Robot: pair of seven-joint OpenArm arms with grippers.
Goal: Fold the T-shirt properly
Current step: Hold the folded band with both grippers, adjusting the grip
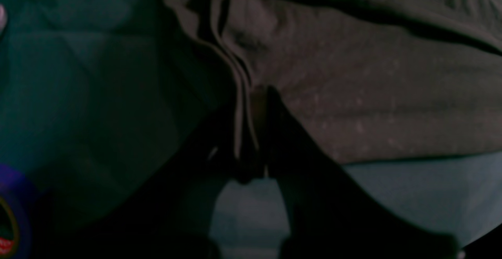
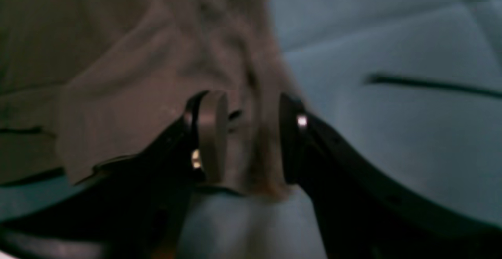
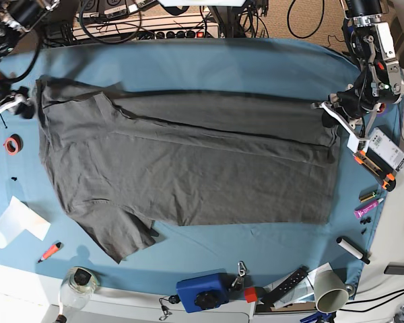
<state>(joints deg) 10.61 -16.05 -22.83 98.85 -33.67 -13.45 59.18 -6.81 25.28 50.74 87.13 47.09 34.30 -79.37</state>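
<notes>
The T-shirt lies spread across the middle of the frame on the blue table cloth, top edge folded over into a long band. The left gripper sits at the right edge of the frame, clamped tight on a bunched fold of the shirt's edge. The right gripper is at the upper left corner; its jaws stand apart with nothing between them, the shirt lying below.
</notes>
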